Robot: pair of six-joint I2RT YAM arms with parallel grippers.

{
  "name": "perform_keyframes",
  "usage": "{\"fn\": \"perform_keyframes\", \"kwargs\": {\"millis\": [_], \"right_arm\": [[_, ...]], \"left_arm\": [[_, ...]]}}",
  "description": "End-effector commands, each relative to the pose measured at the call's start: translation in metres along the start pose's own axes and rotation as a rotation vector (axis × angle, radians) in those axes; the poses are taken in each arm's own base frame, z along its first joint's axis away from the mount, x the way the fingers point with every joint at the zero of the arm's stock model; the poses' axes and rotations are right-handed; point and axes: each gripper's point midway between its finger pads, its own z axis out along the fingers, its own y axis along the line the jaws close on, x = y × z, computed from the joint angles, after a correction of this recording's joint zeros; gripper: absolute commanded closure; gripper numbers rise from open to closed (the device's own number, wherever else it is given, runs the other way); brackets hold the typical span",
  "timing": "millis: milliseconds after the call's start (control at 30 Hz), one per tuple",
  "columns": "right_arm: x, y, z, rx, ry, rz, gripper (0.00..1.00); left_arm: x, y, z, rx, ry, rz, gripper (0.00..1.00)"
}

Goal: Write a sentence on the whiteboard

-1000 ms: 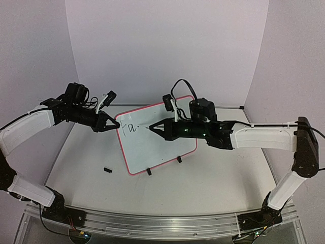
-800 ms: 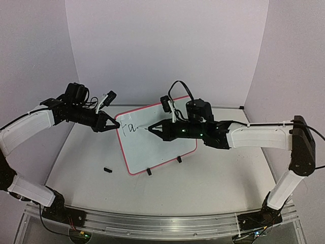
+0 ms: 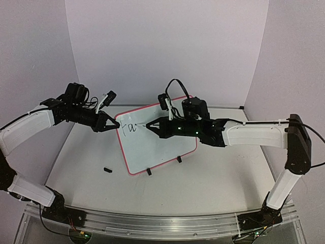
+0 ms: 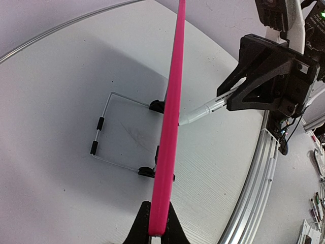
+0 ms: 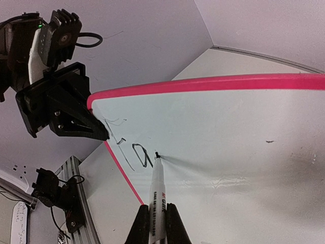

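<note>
The whiteboard (image 3: 162, 137), white with a pink-red frame, stands tilted on two black clip feet (image 3: 149, 172) mid-table, with black marks "fa" at its upper left. My left gripper (image 3: 115, 124) is shut on the board's upper left edge; the left wrist view shows the pink frame (image 4: 170, 127) edge-on between the fingers. My right gripper (image 3: 152, 126) is shut on a white marker (image 5: 158, 195), whose black tip (image 5: 157, 154) touches the board just right of the "a". The marker also shows in the left wrist view (image 4: 205, 109).
A small black marker cap (image 3: 107, 169) lies on the table left of the board. A wire stand (image 4: 104, 134) props the board from behind. Purple walls close in on three sides. A metal rail (image 3: 152, 223) runs along the near edge.
My right gripper has moved left along the board with the marker, bringing the tip close beside the "a". The left gripper and the board have not moved.
</note>
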Motion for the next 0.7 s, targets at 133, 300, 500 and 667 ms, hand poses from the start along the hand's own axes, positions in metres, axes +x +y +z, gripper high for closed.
{"fn": "perform_keyframes", "kwargs": {"millis": [133,300,500,667], "right_arm": [[0.011,-0.011,-0.003,0.035,0.019,0.019,1.00],[0.019,-0.013,-0.003,0.037,0.046,0.026,1.00],[0.014,-0.005,-0.009,0.011,0.038,0.021,1.00],[-0.016,0.020,-0.024,-0.066,-0.036,0.005,1.00]], "left_arm": [[0.001,0.005,-0.001,-0.031,-0.003,0.042,1.00],[0.002,0.005,0.000,-0.030,-0.002,0.042,1.00],[0.001,0.004,-0.001,-0.031,-0.004,0.043,1.00],[0.001,0.005,0.000,-0.031,-0.003,0.042,1.00]]}}
